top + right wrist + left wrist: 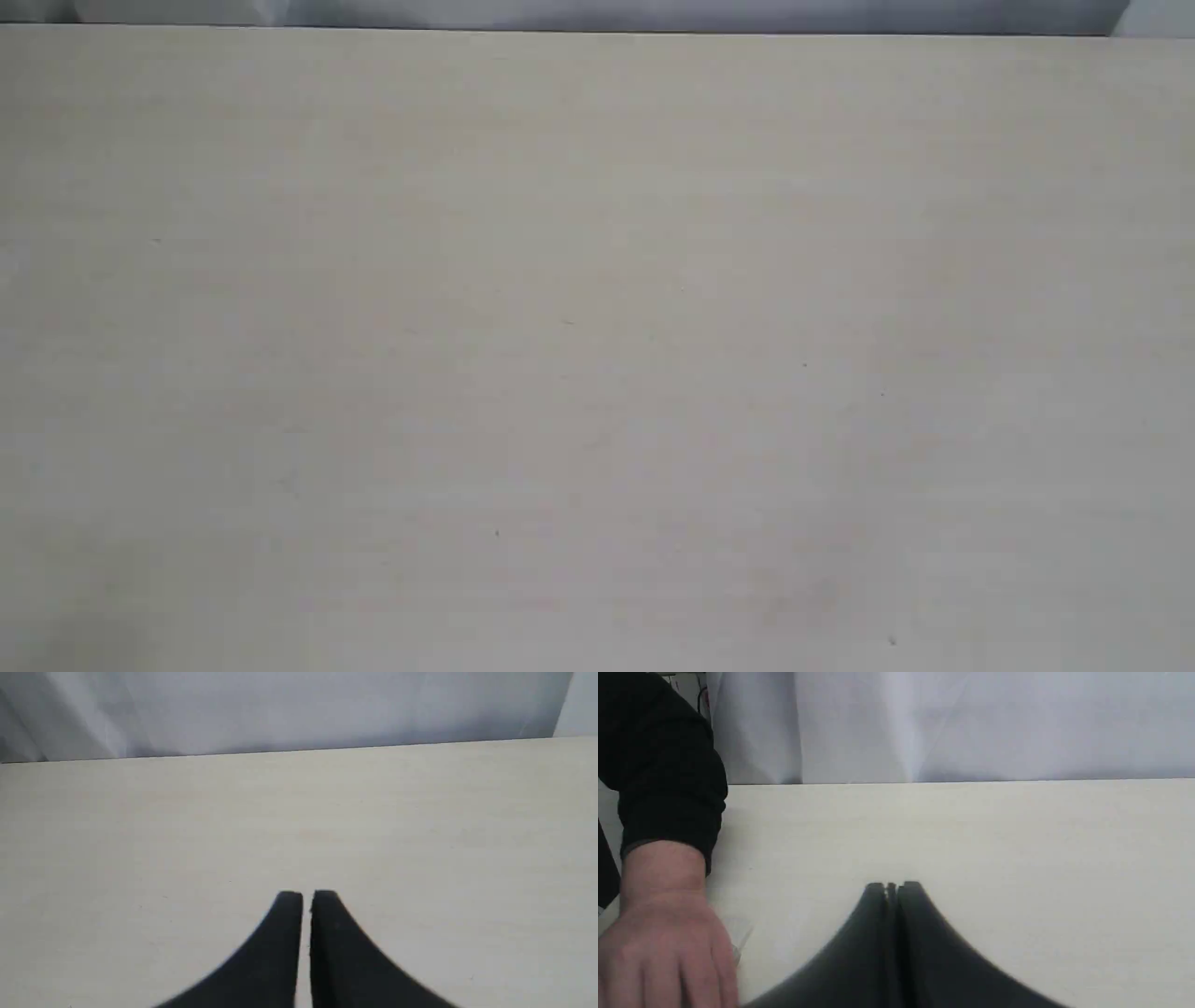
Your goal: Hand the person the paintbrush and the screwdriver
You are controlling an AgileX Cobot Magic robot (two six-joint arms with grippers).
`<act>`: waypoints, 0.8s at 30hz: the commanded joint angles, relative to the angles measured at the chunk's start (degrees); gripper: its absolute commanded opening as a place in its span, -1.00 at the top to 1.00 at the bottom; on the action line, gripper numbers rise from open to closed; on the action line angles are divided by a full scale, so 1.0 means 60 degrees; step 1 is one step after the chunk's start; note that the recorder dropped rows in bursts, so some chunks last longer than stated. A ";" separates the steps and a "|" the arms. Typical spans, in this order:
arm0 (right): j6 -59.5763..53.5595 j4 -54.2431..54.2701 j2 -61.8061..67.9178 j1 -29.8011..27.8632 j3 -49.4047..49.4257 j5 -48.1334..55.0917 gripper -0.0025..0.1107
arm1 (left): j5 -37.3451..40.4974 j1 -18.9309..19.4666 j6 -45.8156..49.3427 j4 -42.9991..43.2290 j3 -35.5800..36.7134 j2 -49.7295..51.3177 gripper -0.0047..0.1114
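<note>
Starting with the left claw (893,885), I see its two dark fingers pressed together along their whole length, with nothing gripped between them. It hangs well above the pale counter (971,835), and the tips point toward the counter's far edge. Off to one side of this claw, and apart from it, is the person's hand (663,947). It is turned palm down with the knuckles up and the fingers spread loosely, either on the counter or just above it; I cannot tell which. The bare wrist runs back into a dark sleeve (663,765) that reaches toward the counter's far edge. Just beside the fingers a faint pale shape (740,935) lies on the counter, too blurred for me to name.

The right claw (307,895) is all but closed. Only a thin slit separates its fingers, the counter shows through that slit, and the claw grips nothing. It hangs high over bare counter with its tips toward the far edge.

Beyond that edge, a grey cloth backdrop (971,723) with soft folds hangs in both wrist views. My exterior view gives me only the counter's pale surface, marked by a few tiny dark specks, with a strip of the same grey backdrop along the far side.
</note>
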 commanded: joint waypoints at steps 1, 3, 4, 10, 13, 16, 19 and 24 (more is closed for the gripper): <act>0.0029 -0.0229 -0.0054 -0.0078 0.0057 -0.0148 0.88 | -0.0058 -0.0079 -0.0019 -0.0008 0.0019 -0.0024 0.92; -0.0008 -0.0402 -0.0054 -0.0078 0.0191 -0.0577 0.88 | -0.0058 -0.0079 -0.0019 -0.0008 0.0019 -0.0024 0.92; -0.0008 -0.0548 -0.0054 -0.0078 0.0380 -0.0934 0.88 | -0.0058 -0.0079 -0.0019 -0.0008 0.0019 -0.0024 0.92; -0.0234 -0.1460 -0.0071 -0.0170 0.1747 -0.3830 0.88 | -0.0030 -0.0079 -0.0019 -0.0035 0.0019 -0.0024 0.92; -0.0255 -0.1548 -0.0105 -0.0864 0.2361 -0.4847 0.88 | -0.0054 -0.0079 -0.0019 -0.0035 0.0019 -0.0024 0.92; -0.0255 -0.1416 -0.0105 -0.1950 0.2899 -0.5561 0.88 | -0.0054 -0.0079 -0.0019 -0.0035 0.0019 -0.0024 0.92; -0.0236 -0.1371 -0.0105 -0.3132 0.3307 -0.5925 0.88 | -0.0054 -0.0079 -0.0019 -0.0035 0.0019 -0.0024 0.92; -0.0216 -0.0941 -0.0105 -0.4799 0.3625 -0.5950 0.88 | -0.0054 -0.0079 -0.0019 -0.0035 0.0019 -0.0024 0.92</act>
